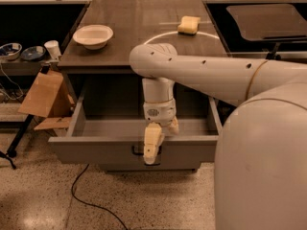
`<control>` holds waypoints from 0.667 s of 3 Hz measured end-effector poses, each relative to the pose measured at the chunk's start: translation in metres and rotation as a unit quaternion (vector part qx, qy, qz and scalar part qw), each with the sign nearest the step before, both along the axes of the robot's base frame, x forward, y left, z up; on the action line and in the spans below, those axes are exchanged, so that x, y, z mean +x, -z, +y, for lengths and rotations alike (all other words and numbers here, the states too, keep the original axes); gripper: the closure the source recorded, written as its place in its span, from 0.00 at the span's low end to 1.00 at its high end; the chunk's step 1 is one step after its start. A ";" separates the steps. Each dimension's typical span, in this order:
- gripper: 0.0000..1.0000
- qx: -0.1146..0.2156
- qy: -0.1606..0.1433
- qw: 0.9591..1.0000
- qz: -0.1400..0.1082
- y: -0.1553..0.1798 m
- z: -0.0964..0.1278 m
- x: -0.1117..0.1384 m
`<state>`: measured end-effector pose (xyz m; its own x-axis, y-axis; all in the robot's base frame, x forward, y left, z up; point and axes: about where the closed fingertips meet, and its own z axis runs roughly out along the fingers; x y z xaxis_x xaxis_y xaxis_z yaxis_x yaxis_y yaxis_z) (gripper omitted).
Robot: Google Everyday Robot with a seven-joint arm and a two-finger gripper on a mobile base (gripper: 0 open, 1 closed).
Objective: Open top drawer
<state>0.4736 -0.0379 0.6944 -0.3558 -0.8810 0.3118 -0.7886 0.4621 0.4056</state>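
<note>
The top drawer point(96, 152) is the wide grey drawer under the dark tabletop. It stands pulled out toward me, and its deep grey inside point(115, 128) shows. Its small black loop handle point(137, 150) sits at the centre of the front, mostly hidden behind my gripper. My gripper point(154, 147) hangs down at a slant from the white arm point(201, 73) over the middle of the drawer front, right at the handle. A lower, narrower drawer front point(144, 167) peeks out beneath.
On the tabletop point(139, 28) stand a white bowl point(93, 35) at the left and a yellow sponge point(189, 25) at the back right. A cardboard box point(43, 97) leans at the left. A black cable point(91, 195) lies on the floor. My white base point(264, 166) fills the right.
</note>
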 end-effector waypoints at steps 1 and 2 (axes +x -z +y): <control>0.00 -0.034 0.031 0.998 -0.046 -0.030 -0.006 0.007; 0.00 -0.073 0.065 0.989 -0.115 -0.063 -0.018 0.014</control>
<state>0.4877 -0.0562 0.7575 -0.5388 -0.7752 0.3297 -0.7825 0.6056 0.1449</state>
